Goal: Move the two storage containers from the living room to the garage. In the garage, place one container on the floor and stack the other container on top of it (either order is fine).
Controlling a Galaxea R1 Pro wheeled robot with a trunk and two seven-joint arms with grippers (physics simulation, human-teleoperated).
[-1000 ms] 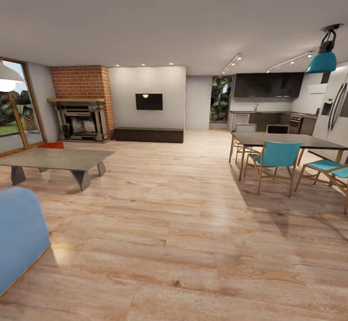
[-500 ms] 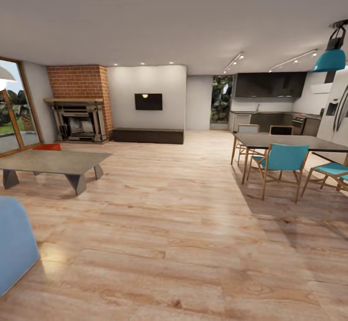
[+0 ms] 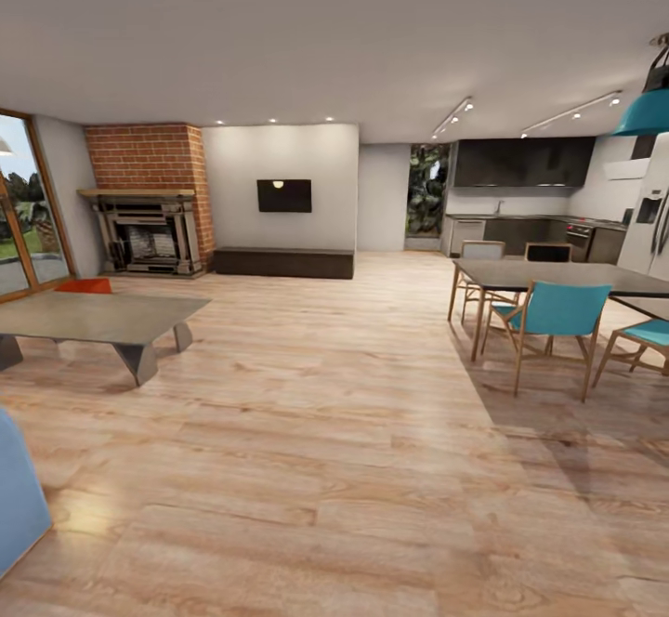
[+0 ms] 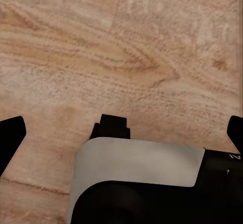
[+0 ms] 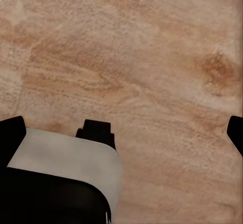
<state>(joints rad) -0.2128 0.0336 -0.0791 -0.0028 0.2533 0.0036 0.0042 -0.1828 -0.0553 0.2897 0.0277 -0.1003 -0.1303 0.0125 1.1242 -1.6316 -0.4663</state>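
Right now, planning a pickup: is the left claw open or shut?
Open: the left claw shows its fingertips spread wide over bare wood floor, holding nothing.

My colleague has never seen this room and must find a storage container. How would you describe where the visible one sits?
Start at the brick fireplace on the far left wall of the living room. In front of it stands a low grey coffee table, and just behind that table's far edge a storage container peeks out. It is the one red-orange thing among greys, browns and the teal dining chairs.
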